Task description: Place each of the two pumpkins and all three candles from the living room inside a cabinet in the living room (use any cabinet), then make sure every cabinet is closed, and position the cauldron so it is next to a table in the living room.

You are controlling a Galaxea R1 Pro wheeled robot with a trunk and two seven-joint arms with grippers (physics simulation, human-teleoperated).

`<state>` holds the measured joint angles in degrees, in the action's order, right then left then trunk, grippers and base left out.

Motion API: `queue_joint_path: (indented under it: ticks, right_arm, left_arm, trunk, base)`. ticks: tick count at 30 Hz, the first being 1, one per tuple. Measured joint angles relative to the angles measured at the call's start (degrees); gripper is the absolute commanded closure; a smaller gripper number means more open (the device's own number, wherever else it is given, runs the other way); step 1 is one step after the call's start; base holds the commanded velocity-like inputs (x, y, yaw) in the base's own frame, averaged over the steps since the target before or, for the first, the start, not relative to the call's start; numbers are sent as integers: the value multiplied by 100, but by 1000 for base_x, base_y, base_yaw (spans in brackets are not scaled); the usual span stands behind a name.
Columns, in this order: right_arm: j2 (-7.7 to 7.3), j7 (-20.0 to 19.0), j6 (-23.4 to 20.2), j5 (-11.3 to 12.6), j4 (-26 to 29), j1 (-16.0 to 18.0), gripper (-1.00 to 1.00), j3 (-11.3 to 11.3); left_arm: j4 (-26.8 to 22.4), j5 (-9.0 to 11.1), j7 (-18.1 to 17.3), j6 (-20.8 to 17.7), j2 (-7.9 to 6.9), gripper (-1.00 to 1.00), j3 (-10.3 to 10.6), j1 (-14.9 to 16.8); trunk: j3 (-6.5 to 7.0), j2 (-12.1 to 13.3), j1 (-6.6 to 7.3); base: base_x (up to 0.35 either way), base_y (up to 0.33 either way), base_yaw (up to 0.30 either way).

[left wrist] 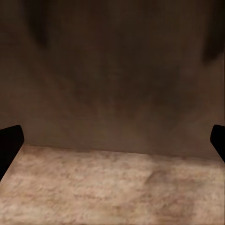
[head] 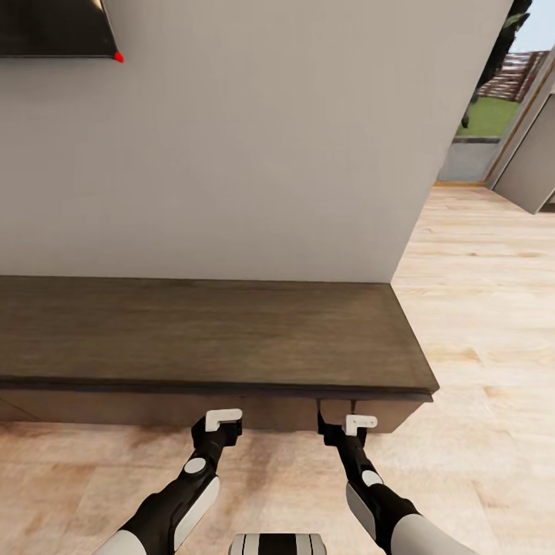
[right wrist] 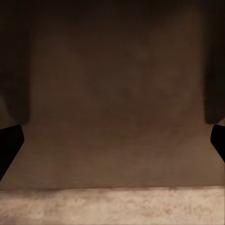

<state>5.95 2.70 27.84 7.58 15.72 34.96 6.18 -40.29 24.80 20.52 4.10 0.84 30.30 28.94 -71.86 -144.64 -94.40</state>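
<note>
Both your grippers, left (head: 223,422) and right (head: 356,425), sit wide open and empty against the long dark brown wooden cabinet (head: 208,331) at 12 o'clock; push further and you'll ram its front.

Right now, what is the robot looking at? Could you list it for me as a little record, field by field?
Facing: a long, low dark brown cabinet against a pale wall
Cabinet front: looks shut, no drawer pulled out
Cabinet top: bare wood
Left pincer: open, close to the cabinet front, holding nothing
Right pincer: open, close to the cabinet front, holding nothing
Floor: light wood planks
Upper left: corner of a dark screen on the wall
Far right: a doorway with grass outside
</note>
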Motion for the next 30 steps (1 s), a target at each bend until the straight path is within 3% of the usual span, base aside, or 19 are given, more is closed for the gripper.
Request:
queue_joint_path:
  ticks: [8,30]
  right_arm:
    - [1,0,1,9,6,17,-100,-26]
    - [-1,0,-20,3,-12,17,-100,-26]
  left_arm:
    - [1,0,-1,1,0,-100,6,0]
    - [-15,1,0,-5,1,-100,1,0]
  trunk:
    - [1,0,-3]
    - [1,0,-4]
  base:
    - [-98,0,0]
    - [-327,0,0]
